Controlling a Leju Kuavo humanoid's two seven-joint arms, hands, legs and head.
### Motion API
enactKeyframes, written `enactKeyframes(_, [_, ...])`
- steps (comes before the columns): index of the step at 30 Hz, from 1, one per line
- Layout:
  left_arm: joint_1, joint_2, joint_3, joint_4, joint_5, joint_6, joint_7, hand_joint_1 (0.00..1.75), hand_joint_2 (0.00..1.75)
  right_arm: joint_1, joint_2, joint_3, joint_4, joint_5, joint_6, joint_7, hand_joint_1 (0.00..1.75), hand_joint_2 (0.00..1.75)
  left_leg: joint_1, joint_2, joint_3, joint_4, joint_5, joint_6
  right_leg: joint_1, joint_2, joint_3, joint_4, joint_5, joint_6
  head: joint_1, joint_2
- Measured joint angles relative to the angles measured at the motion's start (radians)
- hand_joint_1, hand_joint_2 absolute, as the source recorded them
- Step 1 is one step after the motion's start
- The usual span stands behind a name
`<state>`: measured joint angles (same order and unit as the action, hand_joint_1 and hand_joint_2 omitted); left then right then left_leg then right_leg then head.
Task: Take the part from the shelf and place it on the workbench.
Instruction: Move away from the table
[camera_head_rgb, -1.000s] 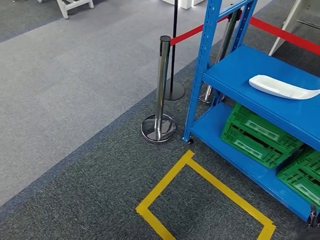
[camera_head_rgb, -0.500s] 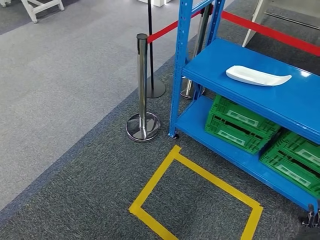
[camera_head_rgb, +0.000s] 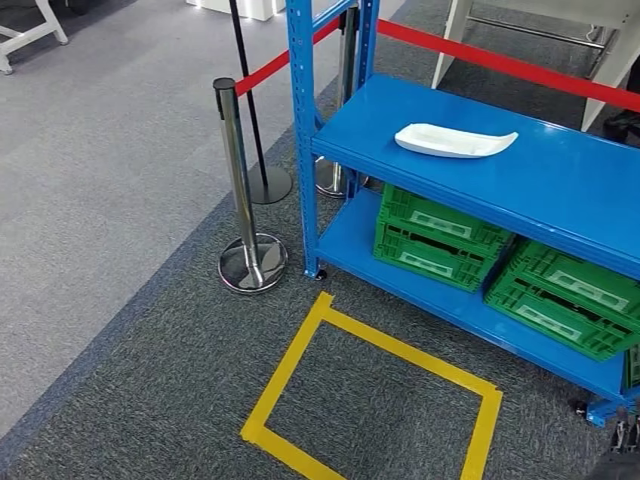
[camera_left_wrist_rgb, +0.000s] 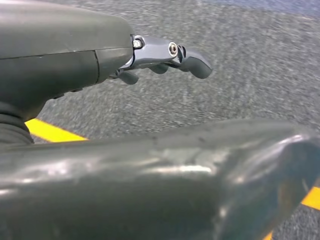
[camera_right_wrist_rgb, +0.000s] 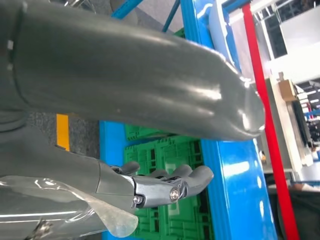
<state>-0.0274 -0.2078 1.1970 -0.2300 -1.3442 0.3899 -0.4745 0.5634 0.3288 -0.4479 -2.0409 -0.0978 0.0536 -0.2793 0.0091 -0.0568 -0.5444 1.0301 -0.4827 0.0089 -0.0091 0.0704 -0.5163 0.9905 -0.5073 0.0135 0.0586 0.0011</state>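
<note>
Left hand (camera_left_wrist_rgb: 166, 57) empty, fingers extended and slightly apart, hanging over grey carpet (camera_left_wrist_rgb: 245, 65) near a strip of yellow tape (camera_left_wrist_rgb: 49, 131). Right hand (camera_right_wrist_rgb: 166, 187) also empty, fingers stretched out side by side with small gaps, thumb apart from them, holding nothing; green crates (camera_right_wrist_rgb: 166, 150) and blue shelf edge (camera_right_wrist_rgb: 230, 175) behind it. From the head view: white part (camera_head_rgb: 455, 141), long shallow tray-like shape with one pointed end, lying flat on the middle deck of the blue shelf rack (camera_head_rgb: 558, 180), toward the deck's left half, untouched, well apart from both hands. Green folded crates (camera_head_rgb: 438, 238) in stacks of two, side by side on the bottom deck, directly under the part's deck. Yellow taped rectangle (camera_head_rgb: 377, 400) on dark carpet just in front of the rack's left end. Chrome stanchion post (camera_head_rgb: 240, 200) left of the rack's front upright, round base near the rack foot; second black post (camera_head_rgb: 253, 110) behind it. Red barrier belt (camera_head_rgb: 506, 65) running from the stanchion past the rack uprights and on behind the shelf. Lighter grey carpet (camera_head_rgb: 98, 180) to the left. White frame legs (camera_head_rgb: 604, 60) beyond the belt at upper right.
</note>
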Motion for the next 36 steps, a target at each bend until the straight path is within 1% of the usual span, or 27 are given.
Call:
enactKeyframes(1, [0.0,0.0,0.0,0.0,0.0,0.0,0.0,0.0,0.0,0.0,0.0,0.0,0.0,0.0,0.0,0.0,0.0,0.0,-0.001,-0.009,0.005,-0.018,-0.001,0.002,-0.002,0.009,-0.007,0.002,0.001,0.006,0.0,0.0])
enactKeyframes(3, [0.0,-0.001,0.0,0.0,0.0,0.0,0.0,0.0,0.0,0.001,0.0,0.001,0.0,0.0,0.0,0.0,0.0,0.0,-0.001,0.004,0.004,-0.028,0.0,0.004,-0.006,0.02,-0.019,0.004,0.003,0.018,0.0,0.0])
enactKeyframes(5, [-0.002,-0.001,0.001,0.0,0.0,0.0,-0.001,0.0,0.0,0.001,0.0,0.001,0.0,0.0,0.0,0.0,0.0,0.0,0.003,0.023,0.006,-0.037,0.003,0.013,-0.005,-0.01,-0.041,0.036,-0.022,0.027,0.005,0.0])
enactKeyframes(7, [-0.002,-0.002,0.001,0.0,-0.002,0.001,-0.002,0.0,0.0,-0.001,0.0,0.002,0.0,0.0,0.0,0.0,0.0,0.0,0.004,0.044,0.005,-0.041,0.005,0.02,-0.004,-0.052,-0.094,0.147,-0.084,0.035,0.01,0.0])
enactKeyframes(8, [-0.001,-0.002,0.001,0.0,-0.002,0.0,-0.002,0.0,0.0,-0.003,0.0,0.003,0.0,0.0,0.0,0.0,0.0,0.0,0.004,0.055,0.004,-0.04,0.005,0.021,-0.004,-0.059,-0.128,0.218,-0.116,0.039,0.01,0.0])
enactKeyframes(9, [0.0,-0.003,0.001,0.0,-0.002,0.0,-0.002,0.0,0.0,-0.002,0.0,0.004,0.0,0.0,0.0,0.0,0.0,0.0,0.003,0.067,0.003,-0.04,0.005,0.021,-0.005,-0.062,-0.156,0.273,-0.134,0.042,0.01,0.0])
enactKeyframes(10, [0.0,-0.003,0.001,0.0,-0.002,0.0,-0.002,0.0,0.0,-0.002,0.0,0.004,0.0,0.0,0.0,0.0,0.0,0.0,0.003,0.077,0.003,-0.04,0.004,0.02,-0.005,-0.063,-0.166,0.295,-0.133,0.044,0.01,0.0])
enactKeyframes(11, [-0.001,-0.003,0.001,0.0,-0.002,0.0,-0.002,0.0,0.0,-0.002,0.0,0.003,0.0,0.0,0.0,0.0,0.0,0.0,0.003,0.087,0.003,-0.04,0.004,0.02,-0.006,-0.066,-0.155,0.275,-0.112,0.045,0.01,0.0])
enactKeyframes(12, [-0.002,-0.004,0.001,0.0,-0.002,0.0,-0.002,0.0,0.0,-0.002,0.0,0.003,0.0,0.0,0.0,0.0,0.0,0.0,0.003,0.096,0.005,-0.039,0.003,0.018,-0.008,-0.074,-0.122,0.215,-0.077,0.046,0.01,0.0])
enactKeyframes(13, [-0.004,-0.005,0.001,0.0,-0.002,0.0,-0.002,0.0,0.0,-0.002,0.0,0.003,0.0,0.0,0.0,0.0,0.0,0.0,0.002,0.103,0.008,-0.039,0.002,0.015,-0.009,-0.092,-0.079,0.137,-0.045,0.046,0.01,0.0])
enactKeyframes(15, [-0.006,-0.006,0.001,0.0,-0.002,0.0,-0.002,0.0,0.0,-0.003,0.0,0.004,0.0,0.0,0.002,0.001,0.0,0.0,-0.003,0.113,0.013,-0.036,-0.003,0.005,-0.008,-0.118,-0.018,0.021,-0.01,0.038,0.008,0.0])
enactKeyframes(16, [-0.007,-0.006,0.001,0.0,-0.002,0.0,-0.002,0.0,0.0,-0.003,0.0,0.003,0.0,0.0,0.002,0.0,0.0,0.0,-0.005,0.118,0.015,-0.035,-0.004,0.0,-0.006,-0.123,-0.009,0.002,-0.009,0.031,0.007,0.0])
enactKeyframes(18, [-0.007,-0.007,0.001,0.0,-0.002,0.0,-0.002,0.0,0.0,-0.002,0.0,0.002,0.0,-0.001,0.003,0.0,0.0,0.0,-0.003,0.126,0.019,-0.035,-0.006,-0.012,-0.002,-0.109,-0.01,0.0,-0.008,0.016,0.004,0.0])
enactKeyframes(20, [-0.008,-0.007,0.002,0.0,-0.002,0.0,-0.002,0.0,0.0,-0.001,0.0,0.0,0.0,-0.001,0.002,0.0,0.0,0.0,0.001,0.11,0.013,-0.01,-0.03,-0.024,-0.004,-0.097,-0.005,-0.001,-0.002,0.002,0.002,0.0])
enactKeyframes(21, [-0.007,-0.007,0.002,0.0,-0.002,0.001,-0.002,0.0,0.0,-0.001,0.0,0.0,0.0,-0.001,0.001,0.0,0.0,0.0,0.002,0.095,-0.003,0.033,-0.059,-0.028,-0.006,-0.09,-0.003,-0.003,0.001,-0.003,0.001,0.0])
enactKeyframes(23, [-0.005,-0.007,0.002,0.0,-0.002,0.001,-0.002,0.0,0.0,-0.001,0.0,-0.001,0.0,-0.002,0.0,0.0,0.0,0.0,0.002,0.073,-0.058,0.167,-0.131,-0.031,-0.005,-0.075,-0.004,-0.002,0.004,-0.008,-0.001,0.0])
enactKeyframes(24, [-0.004,-0.007,0.002,0.0,-0.002,0.001,-0.002,0.0,0.0,-0.001,0.0,-0.001,0.0,-0.003,-0.001,0.0,0.0,0.0,0.002,0.07,-0.086,0.231,-0.155,-0.031,-0.004,-0.066,-0.004,-0.002,0.005,-0.009,-0.001,0.0])
enactKeyframes(25, [-0.003,-0.007,0.002,0.0,-0.002,0.001,-0.002,0.0,0.0,-0.001,0.0,-0.002,0.001,-0.003,-0.001,0.0,0.0,0.0,0.002,0.07,-0.101,0.263,-0.157,-0.029,-0.002,-0.056,-0.004,-0.001,0.005,-0.009,-0.001,0.0])
enactKeyframes(26, [-0.002,-0.007,0.002,0.0,-0.002,0.001,-0.002,0.0,0.0,-0.001,0.0,-0.002,0.001,-0.004,-0.001,0.0,0.0,0.0,0.001,0.069,-0.1,0.257,-0.138,-0.026,-0.001,-0.045,-0.003,-0.001,0.004,-0.009,0.0,0.0])
enactKeyframes(27, [-0.002,-0.007,0.002,0.0,-0.002,0.001,-0.002,0.0,0.0,-0.001,0.0,-0.002,0.001,-0.004,-0.001,0.0,0.0,0.0,0.001,0.066,-0.083,0.213,-0.104,-0.021,0.0,-0.034,-0.001,-0.001,0.004,-0.009,-0.001,0.0])
enactKeyframes(29, [-0.002,-0.005,0.003,0.0,-0.002,0.001,-0.002,0.0,0.0,-0.002,0.0,-0.002,0.001,-0.006,-0.001,0.0,0.0,0.0,0.0,0.035,-0.027,0.074,-0.028,-0.009,0.001,-0.016,-0.001,0.001,0.002,-0.007,0.0,0.0])
enactKeyframes(30, [-0.002,-0.004,0.003,0.0,-0.002,0.001,-0.003,0.0,0.0,-0.002,0.0,-0.002,0.001,-0.007,-0.002,0.0,0.0,0.0,0.0,0.02,-0.006,0.021,-0.011,-0.004,0.002,-0.007,-0.005,0.003,0.001,-0.004,-0.001,0.0])
enactKeyframes(31, [-0.003,-0.004,0.003,0.0,-0.003,0.001,-0.003,0.0,0.0,-0.002,0.0,-0.002,0.001,-0.008,-0.002,0.001,0.0,0.0,-0.001,0.008,0.006,-0.012,-0.004,-0.001,0.001,0.001,-0.009,0.004,0.001,0.0,0.0,0.0])
enactKeyframes(32, [-0.004,-0.004,0.004,0.0,-0.003,0.001,-0.003,0.0,0.0,-0.002,0.0,-0.002,0.002,-0.008,-0.003,0.001,0.0,0.0,-0.002,0.007,0.008,-0.02,-0.009,0.0,0.001,0.007,-0.016,0.005,0.002,0.005,0.0,0.0])
enactKeyframes(34, [-0.005,-0.006,0.004,0.0,-0.002,0.002,-0.004,0.0,0.0,0.001,0.0,-0.002,0.002,-0.01,-0.006,0.001,0.0,0.0,0.0,0.019,0.01,-0.031,-0.008,0.005,-0.002,0.014,-0.025,0.006,0.0,0.017,0.001,0.0])
enactKeyframes(35, [-0.006,-0.006,0.004,0.0,-0.002,0.002,-0.004,0.0,0.0,0.002,0.0,-0.002,0.001,-0.01,-0.007,0.001,0.0,0.0,0.003,0.026,0.012,-0.036,-0.005,0.01,-0.001,0.005,-0.033,0.018,-0.01,0.022,0.002,0.0])
enactKeyframes(36, [-0.007,-0.007,0.004,0.0,-0.002,0.003,-0.004,0.0,0.0,0.001,0.0,-0.002,0.001,-0.01,-0.007,0.0,0.0,0.0,0.005,0.036,0.013,-0.041,-0.002,0.015,-0.001,-0.012,-0.049,0.051,-0.033,0.026,0.003,0.0])
